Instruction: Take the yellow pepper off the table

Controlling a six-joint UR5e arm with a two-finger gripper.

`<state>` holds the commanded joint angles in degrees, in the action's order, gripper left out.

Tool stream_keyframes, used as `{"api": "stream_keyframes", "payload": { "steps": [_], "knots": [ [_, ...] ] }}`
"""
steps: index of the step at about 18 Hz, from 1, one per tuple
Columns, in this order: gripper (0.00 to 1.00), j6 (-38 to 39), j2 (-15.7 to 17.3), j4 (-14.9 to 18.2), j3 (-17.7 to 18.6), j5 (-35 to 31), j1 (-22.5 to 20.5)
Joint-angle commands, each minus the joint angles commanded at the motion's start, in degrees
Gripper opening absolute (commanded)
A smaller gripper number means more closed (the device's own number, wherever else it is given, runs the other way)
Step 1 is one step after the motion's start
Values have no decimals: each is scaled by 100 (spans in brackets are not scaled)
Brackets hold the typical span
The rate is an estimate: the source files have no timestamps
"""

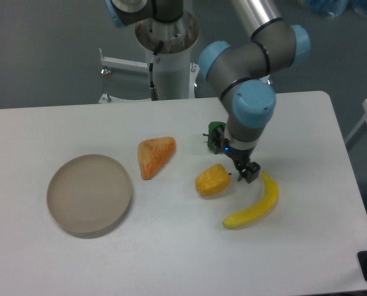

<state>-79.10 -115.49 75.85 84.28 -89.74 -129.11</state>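
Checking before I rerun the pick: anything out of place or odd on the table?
Nothing spilled or damaged. The yellow pepper lies on the table, not grasped; the gripper sits low just right of it, between it and the banana. A green object is mostly hidden behind the arm.

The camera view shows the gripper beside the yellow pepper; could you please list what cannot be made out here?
- Gripper: small, dark and blurred; open or shut unclear, as is contact with the yellow pepper.
- Green object: mostly hidden behind the arm's wrist.
- Robot arm: upper links cut off by the top edge.
- Table: front cut off by the bottom edge.
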Motion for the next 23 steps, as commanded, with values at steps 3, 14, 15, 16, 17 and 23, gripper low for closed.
{"api": "stream_keyframes", "payload": {
  "steps": [3,14,15,16,17,23],
  "knots": [
    [100,-18,9,-342,210,0,35],
    [100,-17,-149,-1054,518,-148,150],
    [100,-18,-149,-1316,641,-236,150],
    [100,-26,-149,-1597,790,-298,150],
    [100,-26,-149,-1748,870,-342,158],
    [91,27,-193,-1829,897,-343,211]
  ]
}}
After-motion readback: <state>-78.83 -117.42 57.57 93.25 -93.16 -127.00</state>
